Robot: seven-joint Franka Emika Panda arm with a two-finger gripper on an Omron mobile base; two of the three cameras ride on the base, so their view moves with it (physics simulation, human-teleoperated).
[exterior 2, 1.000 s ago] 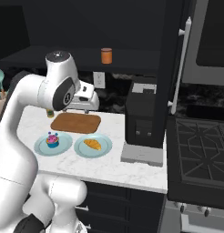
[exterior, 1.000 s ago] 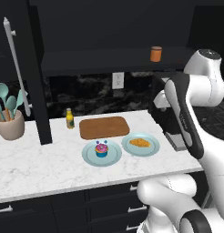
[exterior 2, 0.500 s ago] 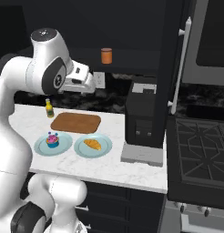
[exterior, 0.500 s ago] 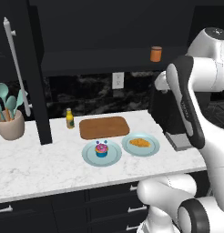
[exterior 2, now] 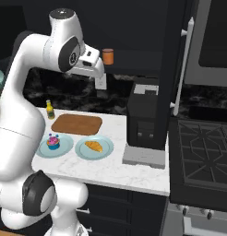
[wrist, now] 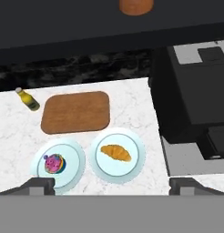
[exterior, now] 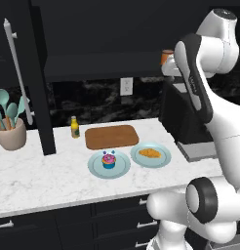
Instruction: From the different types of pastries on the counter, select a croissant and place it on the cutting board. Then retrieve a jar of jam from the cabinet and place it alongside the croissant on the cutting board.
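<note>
gripper: the gripper (exterior 2: 98, 69) hangs high over the counter with its jaws spread wide and nothing between them; in the hand view the two finger tips (wrist: 38, 184) sit far apart at the bottom.
why held so: raised this far, the hand camera looks down on the whole work area; by my reading the height serves reaching the jar of jam.
croissant: the croissant (wrist: 115, 152) lies flat in the middle of a pale blue plate (wrist: 134, 170), well below the gripper and roughly between its tips in the hand view; nothing touches it.
cupcake: the cupcake (wrist: 54, 162) stands on a second plate (wrist: 73, 172) just beside the first, on the side toward the yellow bottle (wrist: 27, 99).
cutting board: the cutting board (wrist: 75, 112) lies bare on the counter (wrist: 132, 99), just behind both plates, close enough that the carry should be short.
jar of jam: the jar of jam (exterior 2: 107, 56) stands upright on the cabinet (exterior: 92, 68) shelf, near the gripper's height and just beside the hand in the right base view.
coffee machine: a black appliance (exterior 2: 144, 117) stands beside the croissant's plate and could crowd a descent from that side.
stage: neither item is on the board yet; I judge the croissant pick has not begun.
</note>
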